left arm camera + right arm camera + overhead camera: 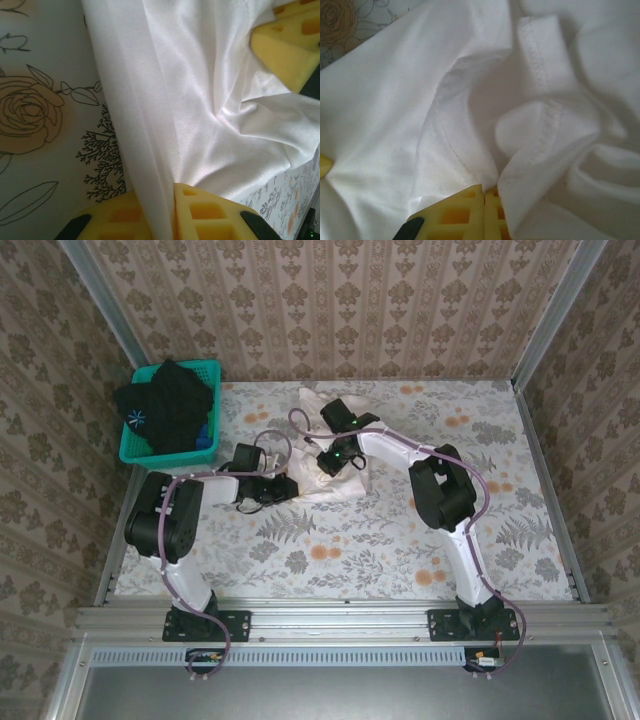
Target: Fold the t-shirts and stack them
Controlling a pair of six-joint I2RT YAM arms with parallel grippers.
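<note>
A crumpled white t-shirt (pixel 330 488) lies on the flowered table (pixel 400 550), to the right of a teal basket (pixel 150 454) heaped with dark clothes (pixel 165 405). The left gripper (pixel 172 200), on the shirt's basket side, pinches a fold of cloth tight. The right gripper (pixel 484 202), on the side away from the basket, is clamped on cloth near a stitched hem.

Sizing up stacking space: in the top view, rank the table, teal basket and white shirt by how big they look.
1. Table.
2. Teal basket and white shirt: about alike. The shirt is bunched and partly hidden, so I won't rank them.
</note>
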